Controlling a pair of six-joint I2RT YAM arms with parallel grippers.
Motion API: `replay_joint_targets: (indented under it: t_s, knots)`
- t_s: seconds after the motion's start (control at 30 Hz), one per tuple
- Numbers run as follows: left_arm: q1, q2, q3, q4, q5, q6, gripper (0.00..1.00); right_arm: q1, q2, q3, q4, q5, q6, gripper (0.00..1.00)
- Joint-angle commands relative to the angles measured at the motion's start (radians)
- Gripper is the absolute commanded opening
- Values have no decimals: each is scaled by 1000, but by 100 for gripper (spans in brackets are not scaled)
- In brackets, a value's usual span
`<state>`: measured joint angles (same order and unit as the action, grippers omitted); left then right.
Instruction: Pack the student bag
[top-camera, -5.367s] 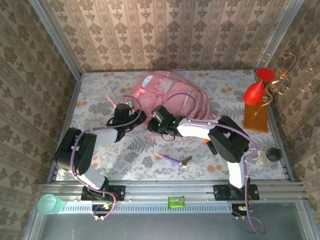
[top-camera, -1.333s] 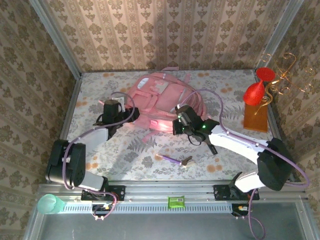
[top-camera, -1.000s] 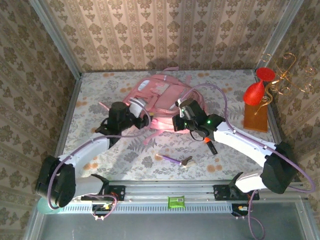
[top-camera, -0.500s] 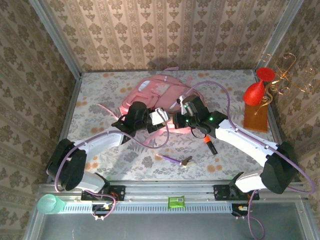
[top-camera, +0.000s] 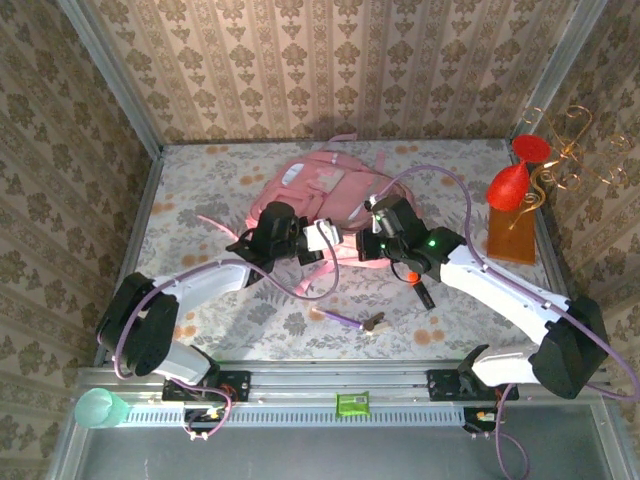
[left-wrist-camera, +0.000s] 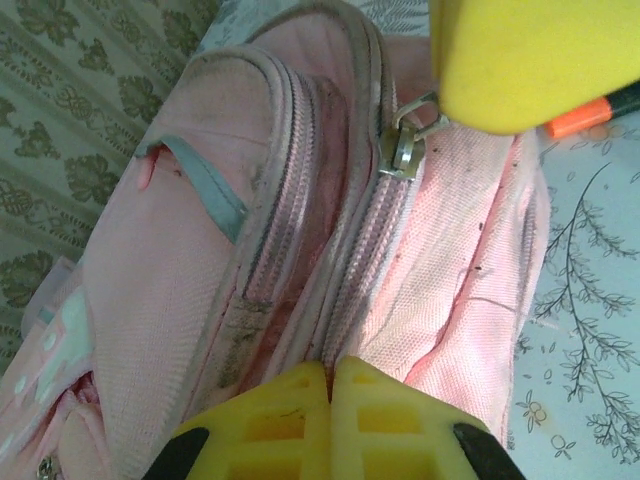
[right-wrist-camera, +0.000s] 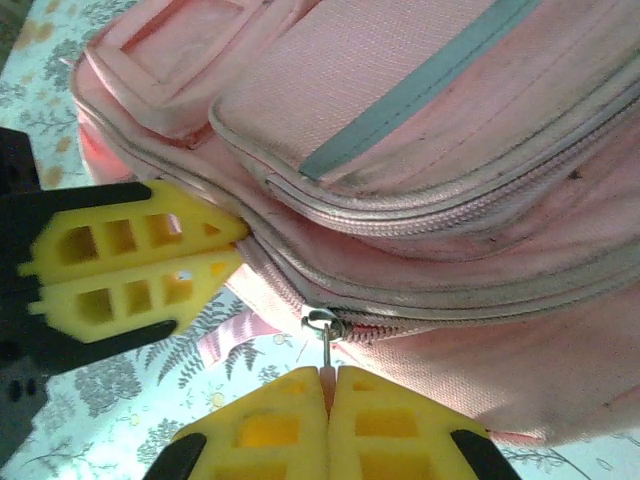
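The pink student bag (top-camera: 318, 190) lies on the floral table top, its zipped pockets facing up. My left gripper (left-wrist-camera: 330, 366) is shut on the fabric edge beside the main zipper of the student bag (left-wrist-camera: 200, 250). My right gripper (right-wrist-camera: 328, 372) is shut on the metal zipper pull (right-wrist-camera: 324, 328) of that same zipper on the bag (right-wrist-camera: 450, 150). The two grippers sit close together at the bag's near side: left gripper (top-camera: 318, 238), right gripper (top-camera: 368, 246). In the right wrist view the left gripper (right-wrist-camera: 240, 246) pinches the seam just left of the slider. The zipper pull (left-wrist-camera: 405, 152) shows under a right fingertip (left-wrist-camera: 510, 60).
An orange marker (top-camera: 418, 286), a purple pen (top-camera: 336, 317) and a small key-like piece (top-camera: 373, 322) lie on the table near the bag. A red vase (top-camera: 510, 185) on a wooden block (top-camera: 512, 236) stands at the right edge. A teal cup (top-camera: 100, 408) sits by the front rail.
My left arm swung from the bag's left side to its near edge and its jaws closed on the seam. The right gripper closed on the pull and shifted slightly right.
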<state>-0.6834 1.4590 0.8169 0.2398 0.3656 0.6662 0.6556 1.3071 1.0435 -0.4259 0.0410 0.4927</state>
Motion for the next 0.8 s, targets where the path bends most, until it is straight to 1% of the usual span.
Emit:
replay_joint_targets:
  t_s: [0.0,0.13,0.3,0.37,0.47,0.57,0.6,0.63,0.7,0.77]
  knots:
    - [76,-42,-38,12,-46,-5,0,2,-65,21,-140,182,-11,0]
    - [106,-67,-60,18,-23,-10,0,-5,-57,13,-188,298,-19,0]
    - [140,-82,-84,29,-6,-16,0,-40,-45,2,-193,356,-20,0]
    - [164,-93,-95,28,-1,-19,0,-70,-36,-3,-182,349,-32,0]
    - [211,-110,-111,35,4,-36,0,-127,-20,-21,-119,279,-67,0]
    - [256,-114,-111,36,-21,-58,0,-142,-12,-21,-20,153,-119,0]
    - [260,-114,-108,37,-32,-67,0,-141,-12,-16,5,87,-134,0]
    - [261,-118,-101,16,-29,-75,2,-137,-20,-17,35,26,-142,0]
    - [260,-137,-82,-28,8,-110,29,-123,-35,-25,84,-64,-145,0]
    - [251,-178,-66,-74,76,-171,51,-108,-41,-20,107,-122,-136,0]
